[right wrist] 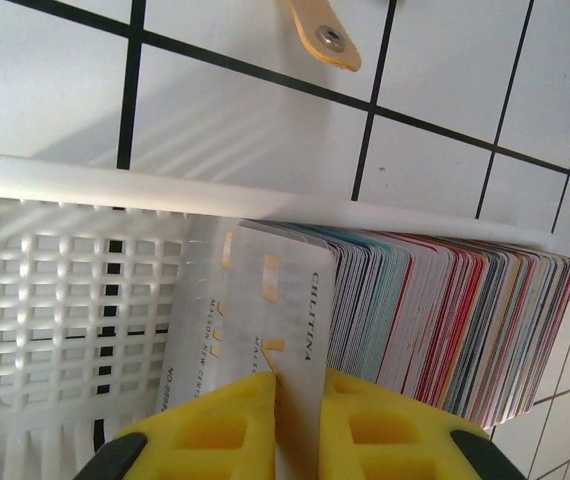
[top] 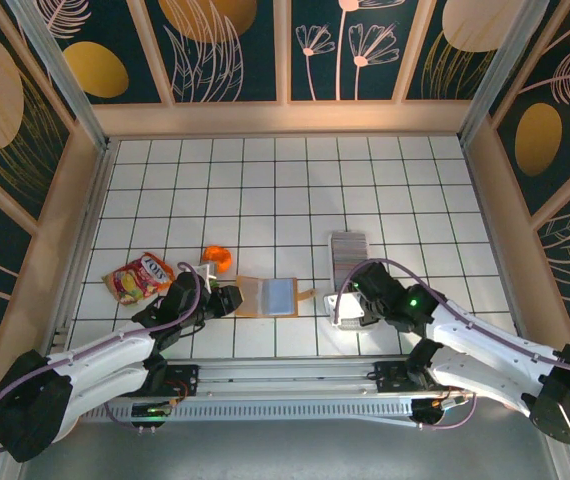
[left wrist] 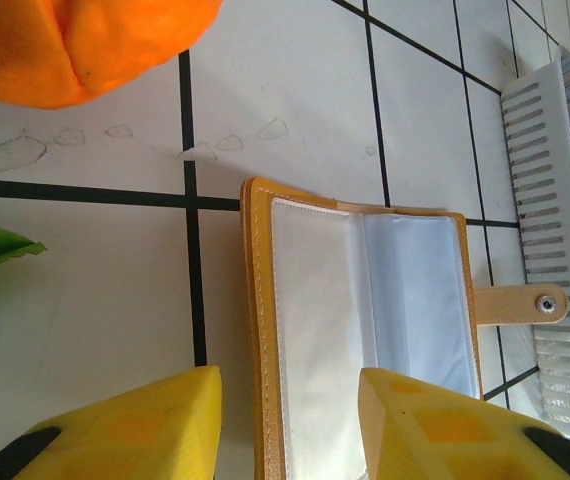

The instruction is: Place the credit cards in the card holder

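The yellow plastic right fingers (right wrist: 215, 435) are closing on the near edge of the front card (right wrist: 255, 300), whose pale face and gold print show up close. It leads the credit cards (right wrist: 445, 320), packed on edge in a white slotted tray (right wrist: 55, 300). From above they read as a grey striped block. The left fingers (left wrist: 135, 430) stand apart, one over bare tile, one over the open card holder (left wrist: 315, 330). The holder has a stitched tan rim and glossy clear sleeves. It lies lower centre on the tiled tabletop (top: 265, 180), left of the tray.
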